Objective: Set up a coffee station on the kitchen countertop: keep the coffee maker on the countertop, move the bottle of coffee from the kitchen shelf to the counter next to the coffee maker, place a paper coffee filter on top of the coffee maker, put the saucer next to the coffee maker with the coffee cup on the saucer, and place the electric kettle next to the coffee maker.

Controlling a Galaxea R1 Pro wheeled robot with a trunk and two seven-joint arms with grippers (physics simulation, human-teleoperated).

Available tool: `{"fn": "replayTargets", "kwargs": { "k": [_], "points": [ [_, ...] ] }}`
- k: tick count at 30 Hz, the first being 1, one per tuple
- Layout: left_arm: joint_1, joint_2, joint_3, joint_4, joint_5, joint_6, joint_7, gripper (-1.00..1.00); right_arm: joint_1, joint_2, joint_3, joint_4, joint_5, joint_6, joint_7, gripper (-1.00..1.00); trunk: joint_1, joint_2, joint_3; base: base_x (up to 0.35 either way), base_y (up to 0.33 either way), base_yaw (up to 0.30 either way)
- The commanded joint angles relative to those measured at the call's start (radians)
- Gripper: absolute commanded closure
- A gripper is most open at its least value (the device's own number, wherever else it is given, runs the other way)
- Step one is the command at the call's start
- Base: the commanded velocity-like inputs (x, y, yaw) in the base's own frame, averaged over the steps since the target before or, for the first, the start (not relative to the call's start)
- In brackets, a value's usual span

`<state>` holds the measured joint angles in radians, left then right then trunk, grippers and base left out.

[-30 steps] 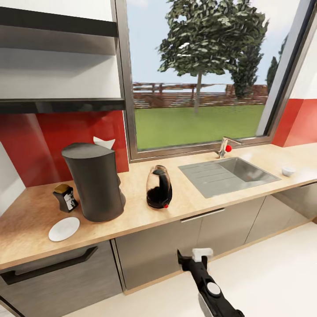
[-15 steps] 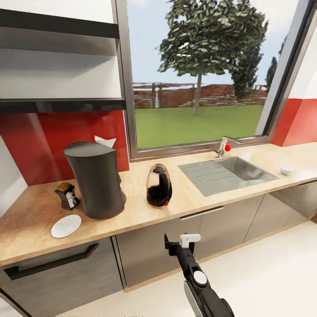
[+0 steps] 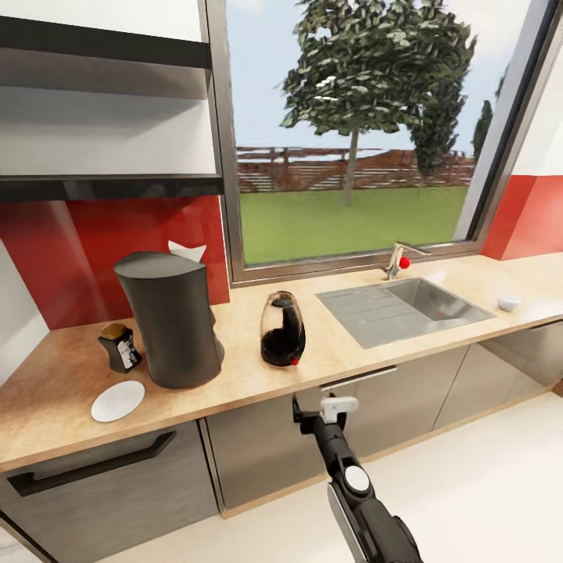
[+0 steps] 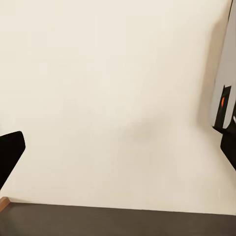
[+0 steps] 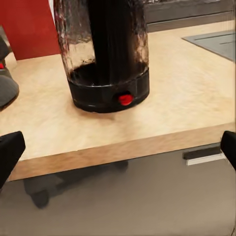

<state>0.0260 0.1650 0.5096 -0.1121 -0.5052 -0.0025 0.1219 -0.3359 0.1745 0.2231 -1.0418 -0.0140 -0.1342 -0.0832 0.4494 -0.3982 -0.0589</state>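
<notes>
- The right pincer (image 3: pixel 322 408) hangs spread and empty just below the tabletop (image 3: pixel 344 356) edge, facing the electric kettle (image 3: pixel 282 330).
- The kettle stands upright on the tabletop, its red switch (image 5: pixel 125 99) toward the pincer.
- Beside the kettle stands the coffee maker (image 3: pixel 170 319), a paper coffee filter (image 3: pixel 186 251) behind its top.
- Just beyond the coffee maker sit the bottle of coffee (image 3: pixel 119 347) and saucer (image 3: pixel 117 401).
- On the kettle's other side lies the sink (image 3: pixel 407 309); the coffee cup (image 3: pixel 510 302) sits past it.
- The left pincer (image 4: pixel 118 147) is spread over pale floor (image 4: pixel 113 98).

Bright daylight through window (image 3: pixel 352 133); sharp, soft shadows
</notes>
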Motion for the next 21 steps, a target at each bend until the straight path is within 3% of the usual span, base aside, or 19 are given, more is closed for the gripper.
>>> {"fn": "replayTargets", "kwargs": {
  "k": [1,7,12,21],
  "points": [
    [0.0,-0.001,0.007,-0.001,-0.01,0.0,0.001,-1.0,-0.001,0.0,0.002,-0.01,-0.001,-0.003,-0.006,-1.0,0.001,-0.002,-0.002,0.0,0.0,0.0],
    [0.0,-0.001,0.007,-0.001,-0.01,-0.001,0.001,-1.0,-0.003,0.0,0.005,-0.058,-0.001,0.001,-0.003,-1.0,0.001,-0.002,-0.002,0.0,0.0,0.0],
    [0.0,-0.002,0.007,0.0,-0.01,-0.001,0.001,-1.0,-0.006,0.0,0.033,-0.098,0.0,0.006,-0.004,-1.0,0.001,-0.002,-0.002,0.0,0.0,0.0],
    [0.001,-0.002,0.007,0.001,-0.01,-0.001,0.001,-1.0,-0.061,0.0,0.043,-0.142,0.0,0.115,-0.004,-1.0,0.001,-0.002,-0.002,0.0,0.0,0.0]
  ]
}}
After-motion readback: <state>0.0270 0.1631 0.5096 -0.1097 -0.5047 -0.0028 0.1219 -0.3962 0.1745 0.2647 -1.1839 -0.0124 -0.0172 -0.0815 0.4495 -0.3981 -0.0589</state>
